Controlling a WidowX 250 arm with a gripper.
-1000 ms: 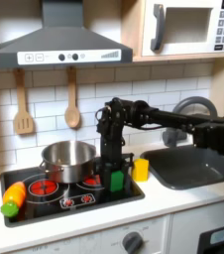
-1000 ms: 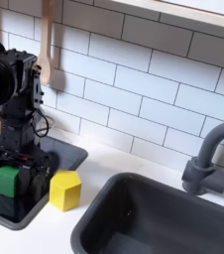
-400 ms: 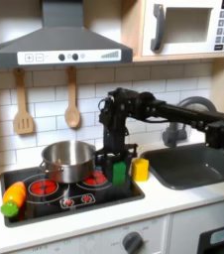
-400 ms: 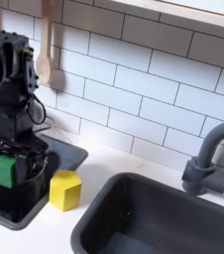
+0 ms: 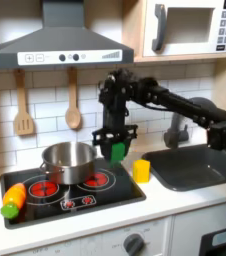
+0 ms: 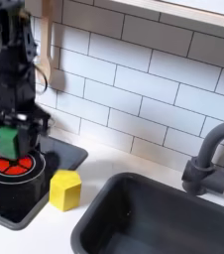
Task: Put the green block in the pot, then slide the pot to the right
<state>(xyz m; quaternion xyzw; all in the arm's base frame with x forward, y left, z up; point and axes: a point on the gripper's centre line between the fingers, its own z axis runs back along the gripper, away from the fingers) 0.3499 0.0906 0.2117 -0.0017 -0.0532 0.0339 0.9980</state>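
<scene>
In the first exterior view, the end effector (image 5: 115, 149) hangs above the stove top with its jaws pinching the green block (image 5: 117, 150), which is clear of the surface. Holding it that high looks meant to let it pass over the rim of the pot (image 5: 69, 160), which sits at about nine o'clock from the block, at the back of the stove between the two burners, mouth up and apparently empty. A yellow block (image 5: 142, 170) stands on the worktop (image 5: 175, 203) at roughly four o'clock from the end effector, near the dark sink (image 5: 195, 168). An orange carrot (image 5: 13, 198) lies at the stove's left edge.

In the second exterior view, the end effector (image 6: 7, 139) grips the green block (image 6: 6, 139) from both sides, above a red burner (image 6: 12, 166). The yellow block (image 6: 64, 189) rests at four o'clock, just off the stove's edge. Behind runs white tiled wall, with a grey faucet (image 6: 209, 159) over the sink (image 6: 164, 218).
</scene>
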